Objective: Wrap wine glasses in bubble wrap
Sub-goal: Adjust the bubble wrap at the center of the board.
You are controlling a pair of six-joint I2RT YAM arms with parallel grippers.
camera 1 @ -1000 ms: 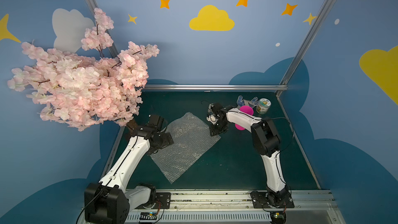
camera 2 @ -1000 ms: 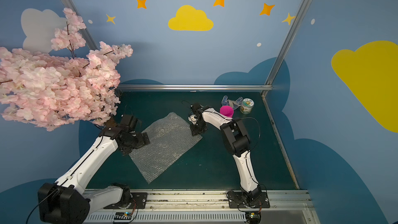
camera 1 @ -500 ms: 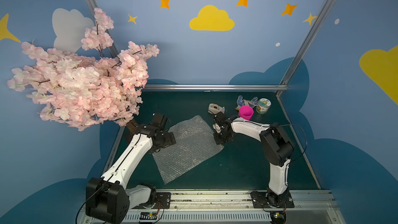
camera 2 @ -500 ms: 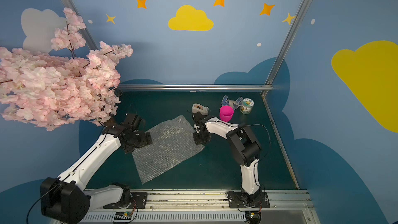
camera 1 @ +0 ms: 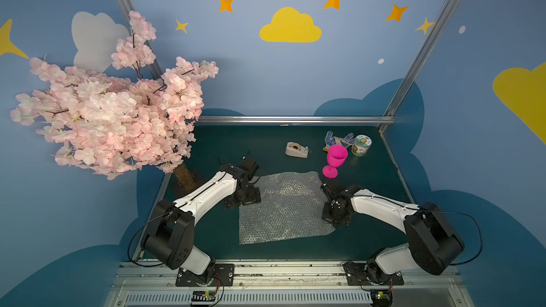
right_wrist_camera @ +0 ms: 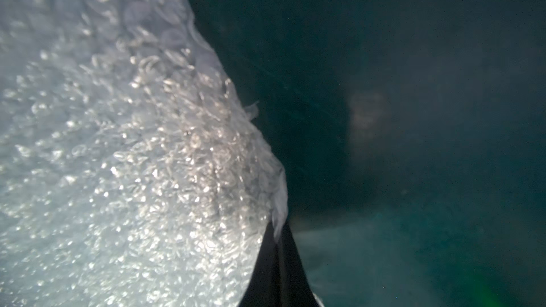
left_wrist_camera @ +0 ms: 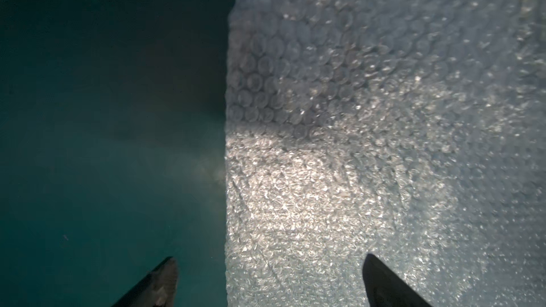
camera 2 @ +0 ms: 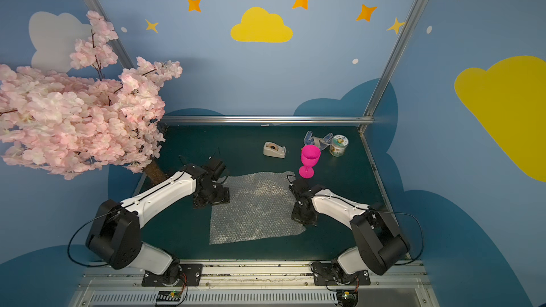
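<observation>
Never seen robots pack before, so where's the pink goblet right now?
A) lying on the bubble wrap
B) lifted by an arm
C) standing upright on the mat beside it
C: the pink goblet stands upright on the green mat, beside the bubble wrap.

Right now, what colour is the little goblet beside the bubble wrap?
The goblet is hot pink all over, clearest in a top view.

I can read no text from here. The can (camera 1: 361,145), right of centre in both top views, carries print too small to make out.
</observation>
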